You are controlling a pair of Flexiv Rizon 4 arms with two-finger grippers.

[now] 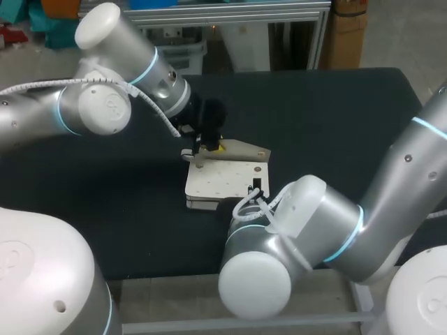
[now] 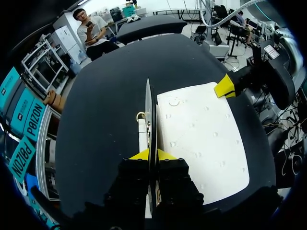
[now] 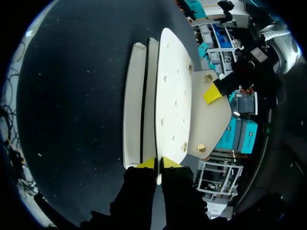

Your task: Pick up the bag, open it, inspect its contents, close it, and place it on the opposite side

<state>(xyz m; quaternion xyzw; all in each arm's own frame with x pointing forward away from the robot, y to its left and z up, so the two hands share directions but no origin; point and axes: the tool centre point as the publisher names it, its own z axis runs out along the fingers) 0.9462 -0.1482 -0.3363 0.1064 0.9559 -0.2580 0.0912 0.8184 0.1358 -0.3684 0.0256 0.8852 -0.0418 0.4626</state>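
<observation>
Left claw point(image 2: 152, 156) is pinched on the bag's flap point(image 3: 211, 122). The thin panel stands edge-on between its two yellow tips and runs straight out ahead of them. The right claw point(image 3: 157, 164) is clamped in the same way on a thin edge. The white, dimpled top panel point(image 3: 170, 96) of the bag point(image 1: 220, 180) sits between its fingers and stretches away ahead of them.

There is one bag, resting on the black table point(image 1: 328, 125) between the two claws. The left claw grips near one end and the right claw near the opposite end, so the bag's long axis runs from one claw toward the other. Seen from the left wrist, one yellow tip of the right claw shows at the far corner of the white panel, ahead and off to one side. Seen from the right wrist, one yellow tip of the left claw shows on the flap, ahead and beside the panel.

The single flap is open, folded out from one long edge of the bag. It points sideways off the line of the right claw's fingers, toward the far side of the table. Two brass studs point(image 3: 207, 77) sit on the flap, one nearer the right claw and one farther ahead. On the other side of the held panel from the flap, two more white layers lie alongside it, also running lengthwise ahead of the right claw.
</observation>
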